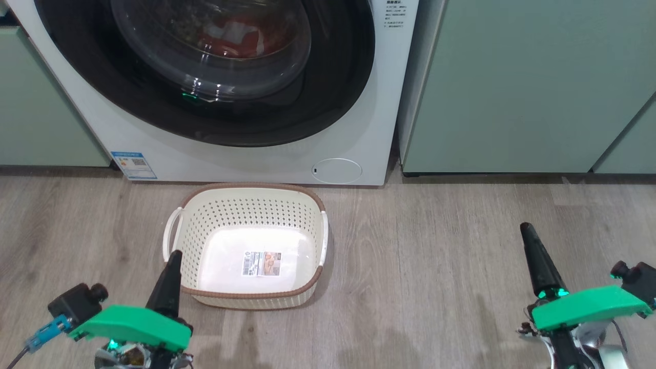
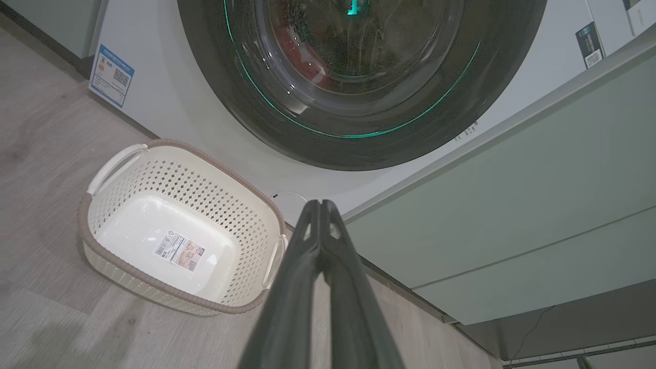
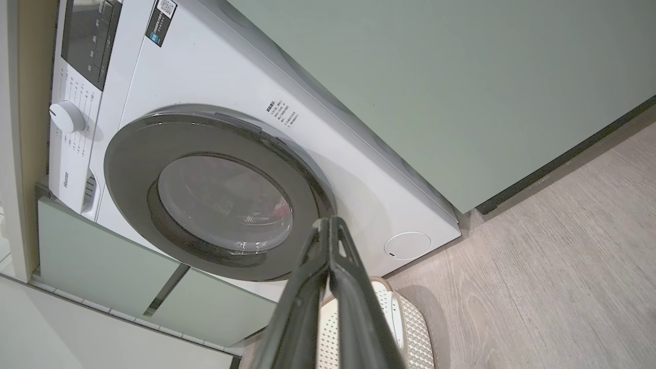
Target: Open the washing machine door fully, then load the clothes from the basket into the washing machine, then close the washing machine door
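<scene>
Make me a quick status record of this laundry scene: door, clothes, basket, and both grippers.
door: large round black-ringed glass washing machine door, closed on the big white front-loading washing machine
laundry: red and white fabric clothes, inside the machine, seen through the door
container: cream perforated plastic basket, on the wood-look floor before the machine, empty but for a sticker label
left gripper: shut, holding nothing
right gripper: shut, holding nothing

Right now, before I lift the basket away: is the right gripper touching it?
Apart. The head view shows a broad stretch of bare floor between the right gripper and the basket.
</scene>
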Robot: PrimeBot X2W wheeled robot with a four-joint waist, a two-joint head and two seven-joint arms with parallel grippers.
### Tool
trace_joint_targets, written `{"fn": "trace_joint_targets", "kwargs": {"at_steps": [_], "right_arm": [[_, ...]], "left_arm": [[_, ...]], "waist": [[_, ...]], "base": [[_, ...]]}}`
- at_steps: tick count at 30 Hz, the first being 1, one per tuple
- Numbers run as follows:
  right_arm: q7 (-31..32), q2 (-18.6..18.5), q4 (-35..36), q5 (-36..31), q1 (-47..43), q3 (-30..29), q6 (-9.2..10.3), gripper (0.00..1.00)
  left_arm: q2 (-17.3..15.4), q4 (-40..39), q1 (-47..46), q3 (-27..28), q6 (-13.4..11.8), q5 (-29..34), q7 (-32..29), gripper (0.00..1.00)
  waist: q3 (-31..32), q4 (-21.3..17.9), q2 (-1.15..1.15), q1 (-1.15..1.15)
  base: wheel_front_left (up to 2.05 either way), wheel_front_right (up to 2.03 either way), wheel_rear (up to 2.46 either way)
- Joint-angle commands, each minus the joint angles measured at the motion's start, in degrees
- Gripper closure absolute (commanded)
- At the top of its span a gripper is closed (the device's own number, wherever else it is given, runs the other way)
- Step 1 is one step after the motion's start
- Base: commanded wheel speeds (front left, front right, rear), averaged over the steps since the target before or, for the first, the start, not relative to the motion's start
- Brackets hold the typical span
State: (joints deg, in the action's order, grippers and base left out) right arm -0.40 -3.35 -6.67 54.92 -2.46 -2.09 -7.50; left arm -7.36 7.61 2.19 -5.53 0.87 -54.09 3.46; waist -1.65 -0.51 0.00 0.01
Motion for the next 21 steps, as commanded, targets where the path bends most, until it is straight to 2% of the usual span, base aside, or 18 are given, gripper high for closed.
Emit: {"fn": "trace_joint_targets", "kwargs": {"at_steps": [1, 21], "right_arm": [[0.47, -1.1, 1.36, 2.23, 3.38, 0.15, 0.0, 1.0], [1.86, -1.19, -1.36, 14.06, 4.98, -0.49, 0.0, 1.0]], "left_arm": [[-0.07, -1.28, -3.16, 1.71, 0.52, -2.13, -0.54, 1.0], [0.81, 1.13, -4.75, 4.21, 2.46, -14.23, -2.9, 1.0]], "waist": [[0.05, 0.02, 0.0, -0.01], [0.5, 0.18, 0.0, -0.01]], "base": [[0.0, 0.0, 0.0], [0.0, 0.0, 0.0]]}}
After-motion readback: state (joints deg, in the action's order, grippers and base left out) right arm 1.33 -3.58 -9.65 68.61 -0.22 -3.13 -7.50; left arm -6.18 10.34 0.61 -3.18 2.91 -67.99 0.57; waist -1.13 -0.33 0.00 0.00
